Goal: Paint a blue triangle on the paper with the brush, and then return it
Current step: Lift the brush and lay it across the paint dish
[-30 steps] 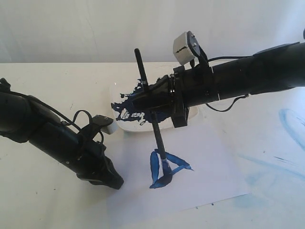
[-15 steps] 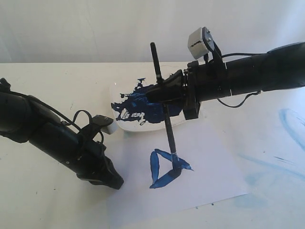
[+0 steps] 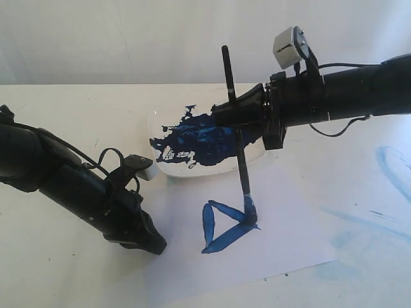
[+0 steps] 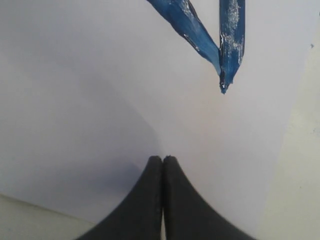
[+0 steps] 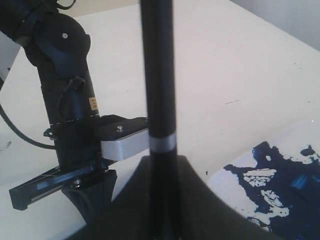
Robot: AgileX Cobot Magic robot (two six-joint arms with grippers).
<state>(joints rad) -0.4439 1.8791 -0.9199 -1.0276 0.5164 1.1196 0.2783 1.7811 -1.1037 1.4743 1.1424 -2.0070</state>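
On the cream table [image 3: 58,282], streaked at right with pale-blue smears [image 3: 390,168], lies the paper [image 3: 289,218], its far edge just beside a white dish [image 3: 168,172] holding a dark-blue paint blotch [image 3: 205,138]. Blue triangle [image 3: 230,237] sits mid-paper. Right arm crosses over the dish, hiding part of it. Right gripper [image 3: 228,114] clamps the brush [image 3: 242,168], near-upright, bristles on the triangle's right corner. Left gripper [image 3: 156,245], fingers [image 4: 150,200] pressed together, empty, points down at the paper's left part.
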